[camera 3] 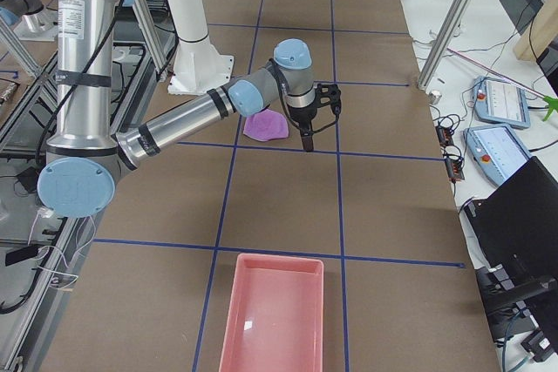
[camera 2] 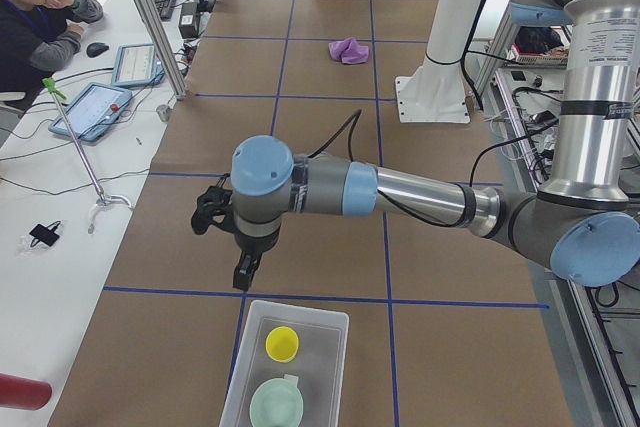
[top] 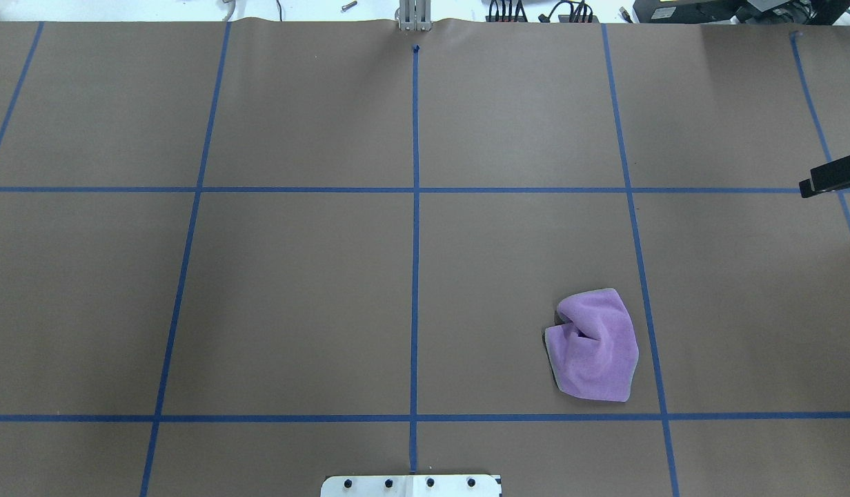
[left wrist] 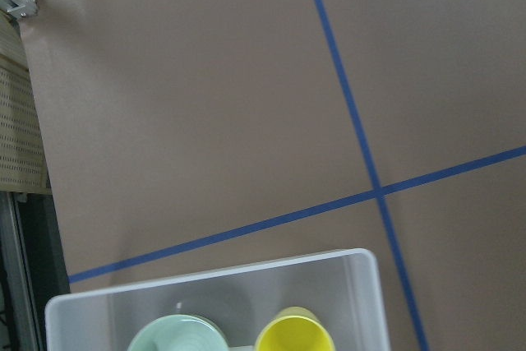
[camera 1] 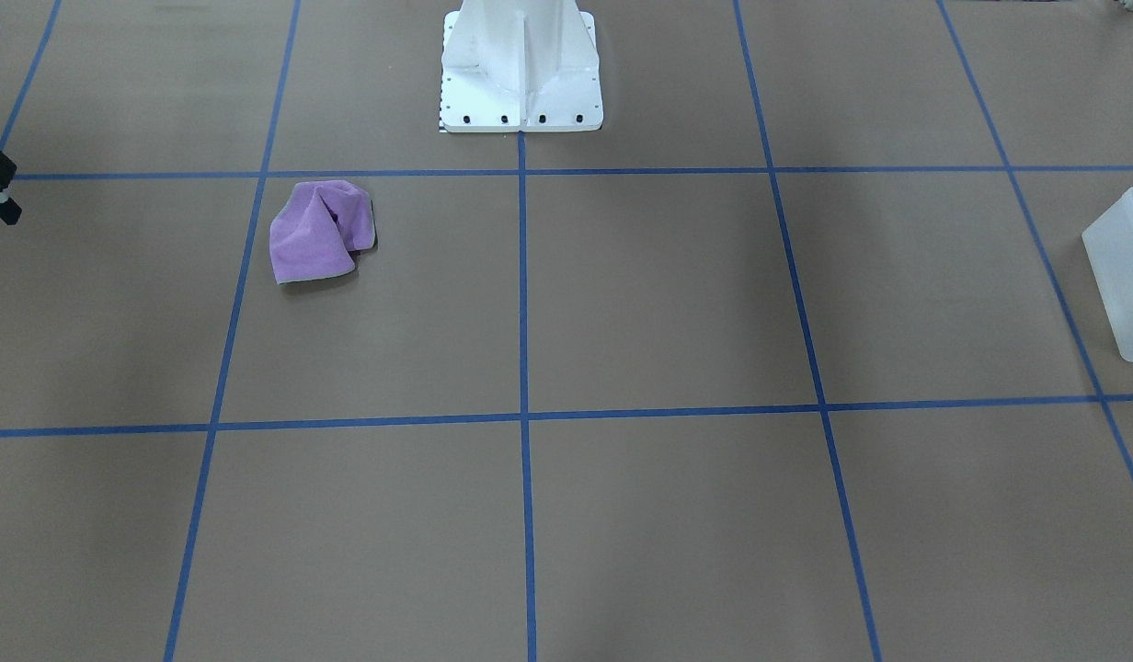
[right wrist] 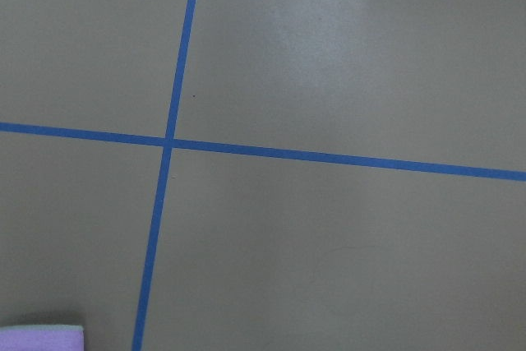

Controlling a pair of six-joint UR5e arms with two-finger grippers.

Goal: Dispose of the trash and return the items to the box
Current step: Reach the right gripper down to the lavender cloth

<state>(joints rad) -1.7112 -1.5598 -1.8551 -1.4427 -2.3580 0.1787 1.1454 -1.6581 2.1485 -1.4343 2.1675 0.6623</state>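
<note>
Two round vessels, tapered yellow cup (camera 2: 282,343) and glossy green bowl (camera 2: 276,405), inside frosted bin (camera 2: 300,305)

My surface (top: 294,290) is covered in smooth, matt brown paper, gridded with blue tape (top: 415,276). At four o'clock in the overhead view I see a purple cloth (top: 594,348), soft and fuzzy like microfibre. The box (camera 2: 245,357) is frosted, translucent plastic. Inside it the yellow cup (camera 2: 282,343) looks like smooth plastic and the pale green bowl (camera 2: 276,405) shines glossy. The pink bin (camera 3: 275,320) is glossy plastic and catches glints of light. The left arm (camera 2: 420,197) shows satin metal tubing with smooth blue caps. The robot base (camera 1: 520,64) is white with a slight sheen.
</note>
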